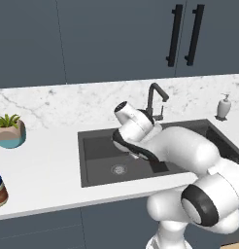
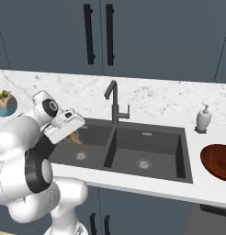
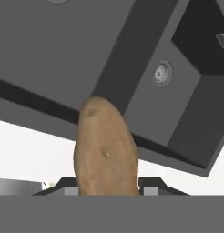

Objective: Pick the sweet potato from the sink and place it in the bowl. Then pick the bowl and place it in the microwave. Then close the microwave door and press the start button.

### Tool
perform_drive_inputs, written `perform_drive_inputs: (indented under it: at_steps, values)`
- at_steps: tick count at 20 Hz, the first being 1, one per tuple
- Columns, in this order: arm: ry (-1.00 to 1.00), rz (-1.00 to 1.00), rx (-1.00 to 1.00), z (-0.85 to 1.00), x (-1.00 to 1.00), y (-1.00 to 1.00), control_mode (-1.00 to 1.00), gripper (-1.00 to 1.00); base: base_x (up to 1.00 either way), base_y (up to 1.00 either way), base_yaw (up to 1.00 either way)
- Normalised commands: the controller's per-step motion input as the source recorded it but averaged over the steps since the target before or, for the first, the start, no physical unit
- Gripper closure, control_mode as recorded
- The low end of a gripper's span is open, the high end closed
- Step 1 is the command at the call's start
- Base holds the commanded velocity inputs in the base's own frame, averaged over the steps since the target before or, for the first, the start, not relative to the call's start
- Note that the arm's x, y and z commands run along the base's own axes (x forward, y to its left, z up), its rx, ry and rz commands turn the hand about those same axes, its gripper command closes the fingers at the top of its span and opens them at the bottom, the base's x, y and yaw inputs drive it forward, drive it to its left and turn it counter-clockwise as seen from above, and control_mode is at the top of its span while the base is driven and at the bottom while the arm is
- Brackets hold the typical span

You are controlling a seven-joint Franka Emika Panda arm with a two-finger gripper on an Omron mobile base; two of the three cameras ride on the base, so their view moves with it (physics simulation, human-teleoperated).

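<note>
Between the fingertips of the gripper, the sweet potato sits clamped, jaws partway closed on its lower body, the tapered end sticking up and away from the hand. In the right base view the gripper hangs above the left basin of the sink with the orange-tan root poking out below it, clear of the basin floor as far as I can tell.

Handling, as a judgement: small, light, stiff root, no give under the pads, so a firm pinch won't damage it. Skin looks matte with a few eyes, not slick, but the rounded tapered shape could pivot or squirt out if held near the tip (the grip looks to be on the thick part, good). Best hold is across the widest midsection, fingers square to the long axis.

Outward: the dark gooseneck faucet stands behind the divider, near the arm's path. The bowl sits on the counter just to the right of the sink, in front of the soap dispenser. A plant pot is on the far left counter.
</note>
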Motion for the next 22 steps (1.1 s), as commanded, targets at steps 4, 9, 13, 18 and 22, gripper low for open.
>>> perform_drive_inputs:
  at_steps: [4,9,13,18,22]
  values:
    - [0.00,0.01,0.00,0.53,-0.96,-0.62,-1.00,1.00,0.00,0.00,0.00]
    - [-0.03,0.05,0.00,0.35,-0.98,-0.83,-1.00,1.00,0.00,0.00,0.00]
    - [-0.14,0.09,0.00,0.37,-0.81,-1.00,-1.00,1.00,0.00,0.00,0.00]
    - [-0.18,0.13,-0.04,0.46,-0.61,-1.00,-1.00,1.00,0.00,0.00,0.00]
    - [-0.09,0.12,-0.02,0.48,-0.26,-1.00,-1.00,1.00,0.00,0.00,0.00]
